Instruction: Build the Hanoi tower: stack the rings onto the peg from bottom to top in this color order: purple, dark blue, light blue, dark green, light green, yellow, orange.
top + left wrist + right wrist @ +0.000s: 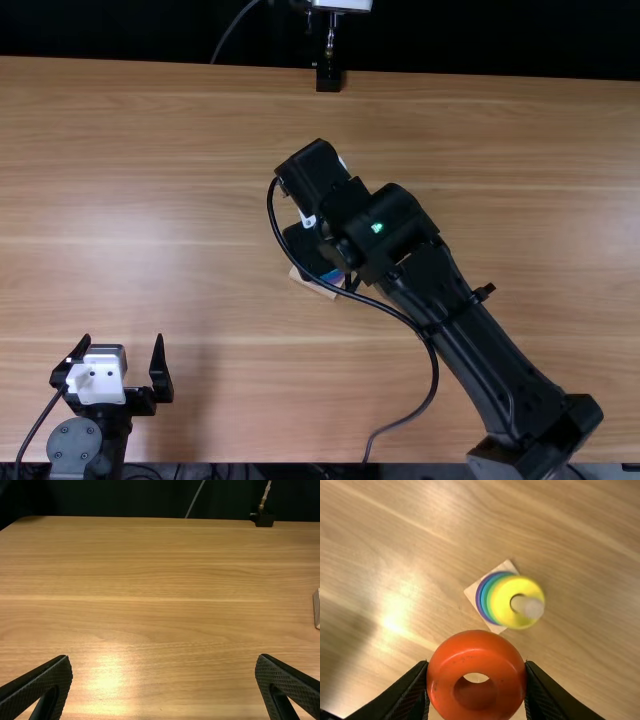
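Yellow ring (pixel 501 601) tops peg (pixel 533 608), 1 left: orange ring (pixel 476 647), clenched by right pincer (pixel 476 663); left pincer (pixel 122 340), surface's (pixel 150 200) 8 o'clock, spread.

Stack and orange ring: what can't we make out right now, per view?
- Top view: most of the stack, hidden under the right arm.
- Right wrist view: most of the lower rings' faces and the peg's foot, covered by the yellow ring; the greens don't separate clearly.
- Same view: part of the orange ring, cut by the bottom edge.
- Left wrist view: wooden base, cut by the right edge.
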Action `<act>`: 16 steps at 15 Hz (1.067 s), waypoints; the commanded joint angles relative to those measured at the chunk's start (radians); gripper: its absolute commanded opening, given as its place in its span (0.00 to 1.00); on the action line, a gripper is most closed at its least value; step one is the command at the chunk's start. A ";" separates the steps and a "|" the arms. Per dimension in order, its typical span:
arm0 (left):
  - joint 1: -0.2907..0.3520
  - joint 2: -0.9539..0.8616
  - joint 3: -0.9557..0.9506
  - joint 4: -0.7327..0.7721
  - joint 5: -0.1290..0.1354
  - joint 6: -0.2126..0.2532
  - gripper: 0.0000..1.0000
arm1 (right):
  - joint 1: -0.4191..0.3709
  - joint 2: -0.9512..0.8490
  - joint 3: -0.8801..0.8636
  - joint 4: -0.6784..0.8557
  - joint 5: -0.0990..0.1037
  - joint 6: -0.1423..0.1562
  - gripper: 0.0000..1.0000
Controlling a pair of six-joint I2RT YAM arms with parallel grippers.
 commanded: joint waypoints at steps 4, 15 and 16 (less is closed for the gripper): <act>-0.003 -0.012 -0.105 -0.079 -0.001 0.011 1.00 | -0.067 0.014 0.048 -0.001 0.006 -0.013 0.00; -0.003 -0.012 -0.105 -0.079 -0.001 0.011 1.00 | -0.116 0.063 0.047 0.016 0.006 -0.074 0.00; -0.003 -0.012 -0.105 -0.079 -0.001 0.011 1.00 | -0.116 0.066 0.047 0.016 0.008 -0.074 0.00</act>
